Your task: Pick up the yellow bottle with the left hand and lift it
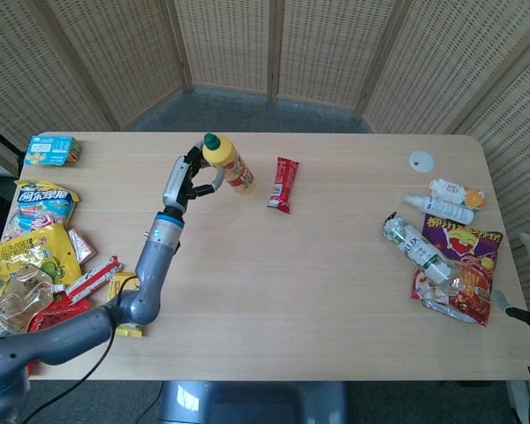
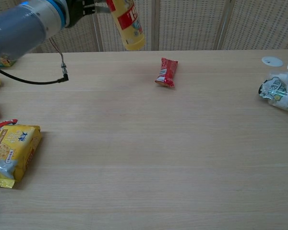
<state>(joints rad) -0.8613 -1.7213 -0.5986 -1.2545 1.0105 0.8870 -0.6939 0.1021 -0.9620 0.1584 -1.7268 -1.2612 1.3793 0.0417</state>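
Above table [image 2: 182,143], yellow bottle [image 2: 127,26] top cropped

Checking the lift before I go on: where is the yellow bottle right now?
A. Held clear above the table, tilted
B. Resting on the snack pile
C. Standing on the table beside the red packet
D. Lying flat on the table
A: the left hand grips the yellow bottle, which hangs tilted above the table, well clear of the red packet.

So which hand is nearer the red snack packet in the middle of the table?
Left. The left hand holds the yellow bottle raised, beside the red snack packet. The right hand shows in neither view.
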